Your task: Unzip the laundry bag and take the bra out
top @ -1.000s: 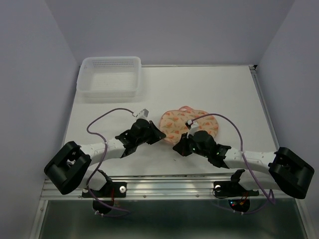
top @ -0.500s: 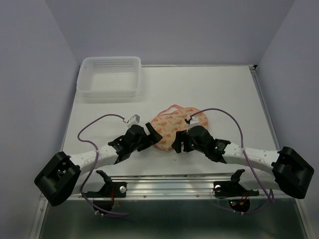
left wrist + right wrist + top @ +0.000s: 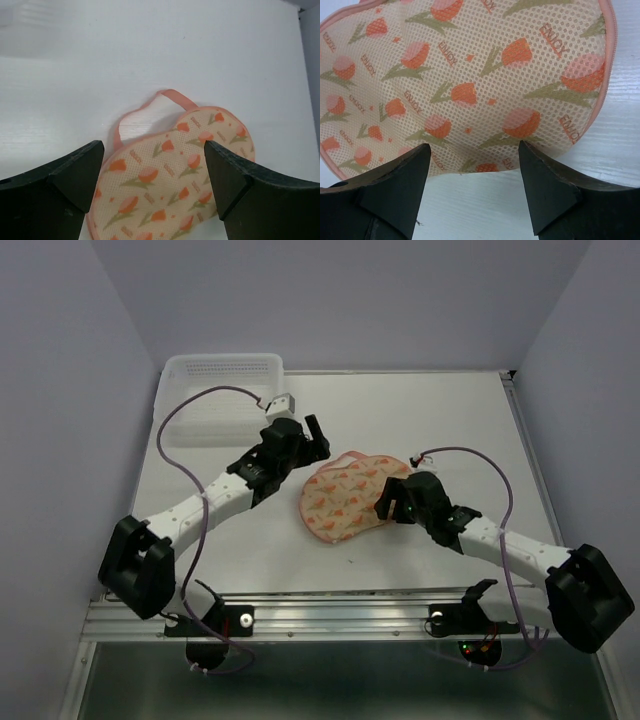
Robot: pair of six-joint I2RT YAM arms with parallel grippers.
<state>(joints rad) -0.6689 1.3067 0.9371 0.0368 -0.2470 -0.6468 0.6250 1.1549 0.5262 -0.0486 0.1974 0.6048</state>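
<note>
Hands [image 3: 312, 432] [image 3: 383, 502] agape beside laundry bag [image 3: 340, 498]

- In the top view, the right gripper [image 3: 387, 502] covers the right edge of the laundry bag [image 3: 340, 500], and we cannot make out how its jaws stand there.
- In the left wrist view, the bag's near part runs off the bottom edge, its sides behind the black fingers [image 3: 60, 185].
- In the right wrist view, the bag passes the top and left edges.
- Its mesh hides the inside from us.
- The left arm [image 3: 225, 495] crosses the near right corner of the basket [image 3: 215, 375].
</note>
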